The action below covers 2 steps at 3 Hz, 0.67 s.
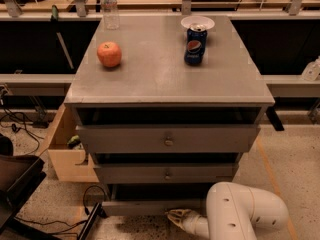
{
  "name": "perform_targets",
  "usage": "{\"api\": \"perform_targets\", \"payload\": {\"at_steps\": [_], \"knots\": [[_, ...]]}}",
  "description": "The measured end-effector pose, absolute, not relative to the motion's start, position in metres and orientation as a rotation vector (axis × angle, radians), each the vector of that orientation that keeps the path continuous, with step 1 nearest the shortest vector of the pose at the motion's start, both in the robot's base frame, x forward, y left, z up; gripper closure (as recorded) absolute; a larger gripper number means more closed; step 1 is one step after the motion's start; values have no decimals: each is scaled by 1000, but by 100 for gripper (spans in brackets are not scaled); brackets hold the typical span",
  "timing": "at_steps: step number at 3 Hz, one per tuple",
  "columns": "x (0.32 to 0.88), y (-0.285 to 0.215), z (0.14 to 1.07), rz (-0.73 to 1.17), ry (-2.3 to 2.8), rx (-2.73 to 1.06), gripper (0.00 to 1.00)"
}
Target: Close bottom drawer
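The grey cabinet (pixel 165 79) has three drawers. Its bottom drawer (pixel 145 207) is the lowest one, a slim grey front panel just above the floor, standing out a little from the cabinet body. My white arm (pixel 245 211) comes in from the lower right. The gripper (pixel 176 217) sits at floor level right in front of the bottom drawer's panel, near its middle, and hides the knob. The two taller drawers above, the upper one (pixel 167 139) and the middle one (pixel 167 174), each show a small round knob.
On the cabinet top stand an orange-red apple (pixel 109 54), a blue soda can (pixel 195 45), a white bowl (pixel 197 22) and a clear bottle (pixel 109 4). A pale wooden box (pixel 67 149) sits left of the cabinet. Black cables (pixel 90 204) trail on the speckled floor.
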<state>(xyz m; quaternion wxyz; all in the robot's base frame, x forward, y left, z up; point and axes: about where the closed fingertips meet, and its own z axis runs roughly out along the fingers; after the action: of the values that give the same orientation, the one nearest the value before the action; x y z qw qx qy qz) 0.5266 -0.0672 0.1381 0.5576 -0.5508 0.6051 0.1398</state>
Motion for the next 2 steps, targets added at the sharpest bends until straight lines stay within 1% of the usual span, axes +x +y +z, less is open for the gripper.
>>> {"api": "perform_targets", "payload": {"at_steps": [1, 2], "knots": [[527, -67, 138, 330, 1428, -1300, 100], [527, -67, 138, 330, 1427, -1300, 86]]}}
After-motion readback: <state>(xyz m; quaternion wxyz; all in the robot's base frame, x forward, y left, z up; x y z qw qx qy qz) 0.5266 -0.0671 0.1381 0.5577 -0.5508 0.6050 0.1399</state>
